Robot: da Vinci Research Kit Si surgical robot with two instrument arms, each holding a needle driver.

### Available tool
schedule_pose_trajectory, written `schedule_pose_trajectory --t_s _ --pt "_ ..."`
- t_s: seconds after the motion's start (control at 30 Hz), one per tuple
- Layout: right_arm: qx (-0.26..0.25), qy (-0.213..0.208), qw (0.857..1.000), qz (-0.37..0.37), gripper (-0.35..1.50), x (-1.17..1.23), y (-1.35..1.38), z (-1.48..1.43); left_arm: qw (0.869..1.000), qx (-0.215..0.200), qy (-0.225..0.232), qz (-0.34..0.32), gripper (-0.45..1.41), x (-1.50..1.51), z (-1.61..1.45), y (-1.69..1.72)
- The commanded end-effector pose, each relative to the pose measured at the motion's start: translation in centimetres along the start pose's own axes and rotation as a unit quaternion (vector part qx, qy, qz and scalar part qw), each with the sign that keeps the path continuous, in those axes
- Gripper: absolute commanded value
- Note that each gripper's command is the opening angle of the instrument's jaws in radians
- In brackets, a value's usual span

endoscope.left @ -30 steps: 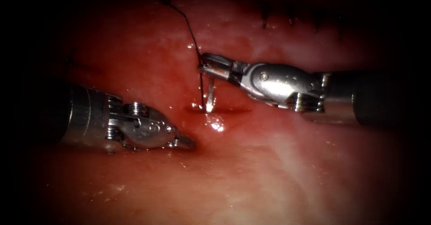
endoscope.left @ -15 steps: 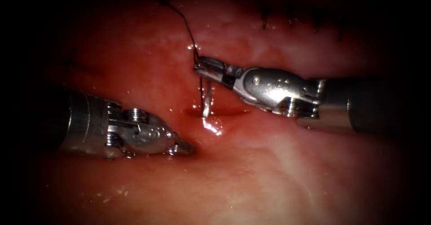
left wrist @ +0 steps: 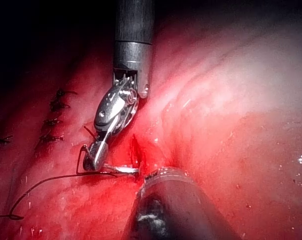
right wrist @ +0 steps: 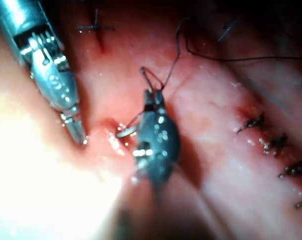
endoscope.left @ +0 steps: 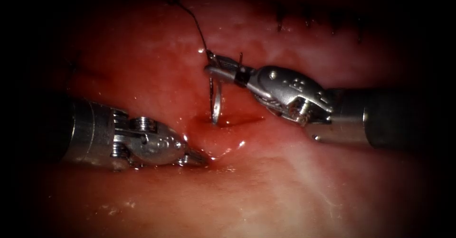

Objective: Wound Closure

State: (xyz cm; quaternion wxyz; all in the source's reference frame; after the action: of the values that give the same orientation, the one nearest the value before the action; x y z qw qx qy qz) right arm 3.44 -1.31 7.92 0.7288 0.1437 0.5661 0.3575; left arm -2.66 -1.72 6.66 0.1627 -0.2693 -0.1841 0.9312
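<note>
Right tool (endoscope.left: 213, 67): fingers clamped on the needle (endoscope.left: 216, 106) near its thread end, wrist angled up-left, shaft entering from the right.
Needle: tip buried in the tissue (endoscope.left: 294, 181) at the cut (endoscope.left: 232, 121).
Thread (endoscope.left: 197, 24): trails up-left.
Left tool (endoscope.left: 199, 159): fingers closed, holding nothing, pressing tissue left of the cut, shaft level.

The tissue (endoscope.left: 285, 171) looks wet and glossy, its soft uneven surface slick with red fluid (endoscope.left: 223, 124) that catches small bright glints along the cut (endoscope.left: 232, 121). Both tools are polished metal: the right tool (endoscope.left: 211, 67) and the left tool (endoscope.left: 202, 159) have shiny silver wrists with rivets and screw heads, behind them darker, matt shafts. The needle (endoscope.left: 216, 105) is smooth bright steel with a mirror-like sheen. The thread (endoscope.left: 197, 22) is dark, thin and matt, as are the finished stitches (right wrist: 263, 122).
</note>
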Motion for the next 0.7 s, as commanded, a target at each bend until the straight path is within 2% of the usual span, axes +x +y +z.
schedule_pose_trajectory --t_s 0.03,0.2,0.4,0.6,0.7 --pt "0.007 -0.012 1.000 0.004 -0.35 -0.06 -0.01 0.09 1.000 0.000 0.000 0.001 -0.45 0.02 0.08 0.01" --pt "0.026 -0.034 0.999 0.019 -0.35 -0.18 0.00 0.13 1.000 -0.001 0.000 0.002 -0.45 0.00 0.07 0.01" --pt "0.031 -0.042 0.993 0.108 -0.35 -0.19 0.02 0.13 1.000 -0.001 0.001 0.003 -0.45 -0.02 0.06 0.00" --pt "0.029 -0.052 0.976 0.210 -0.35 -0.18 0.01 0.12 1.000 -0.001 0.001 0.003 -0.45 -0.03 0.06 0.00" --pt "0.030 -0.046 0.970 0.237 -0.35 -0.16 0.02 0.12 1.000 -0.001 0.001 0.003 -0.45 -0.04 0.06 0.00"
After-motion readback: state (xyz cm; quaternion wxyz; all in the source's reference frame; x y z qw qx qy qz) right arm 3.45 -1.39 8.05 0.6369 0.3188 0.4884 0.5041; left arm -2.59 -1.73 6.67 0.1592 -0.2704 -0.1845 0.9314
